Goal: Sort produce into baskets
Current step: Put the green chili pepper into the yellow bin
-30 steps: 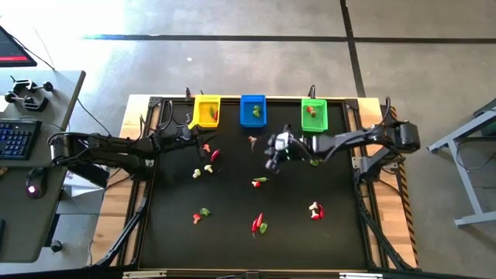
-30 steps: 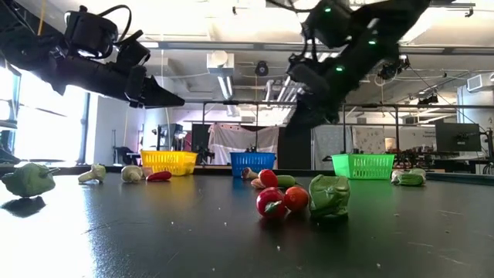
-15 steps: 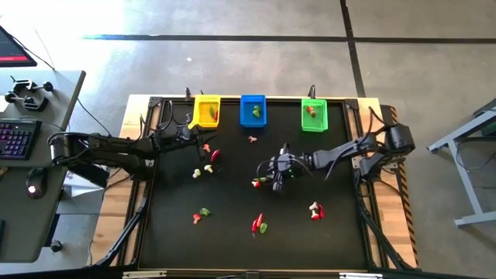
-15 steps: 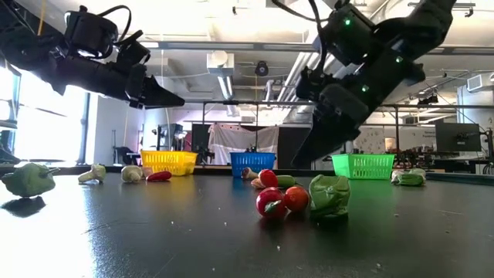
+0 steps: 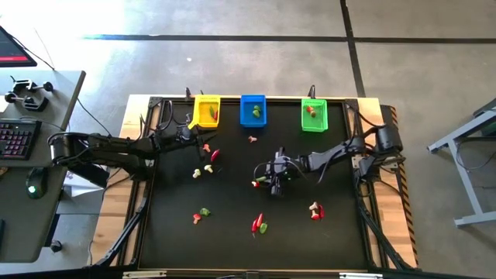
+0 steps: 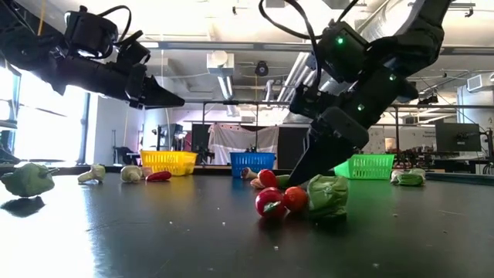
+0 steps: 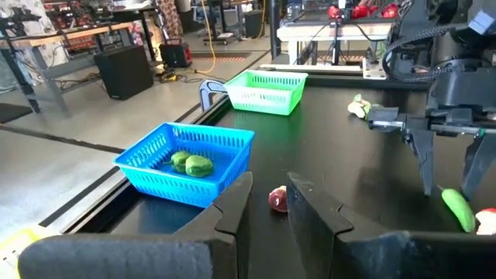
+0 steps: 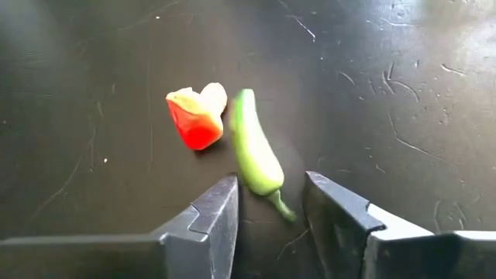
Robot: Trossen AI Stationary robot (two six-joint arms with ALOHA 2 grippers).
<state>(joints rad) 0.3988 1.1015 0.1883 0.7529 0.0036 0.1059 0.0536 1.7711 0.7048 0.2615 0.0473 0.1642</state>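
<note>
Chilli, green, lies between right gripper jaws, spread, ungripped; red-and-white piece beside.

A keyboard and mouse sit on a grey desk; grey concrete floor around.

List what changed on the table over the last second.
The right gripper swung from near the green basket to mid-table and came down with fingers open over a green chilli beside a red-and-white piece; nothing grasped yet. The left gripper, the baskets and the scattered produce stayed put.
</note>
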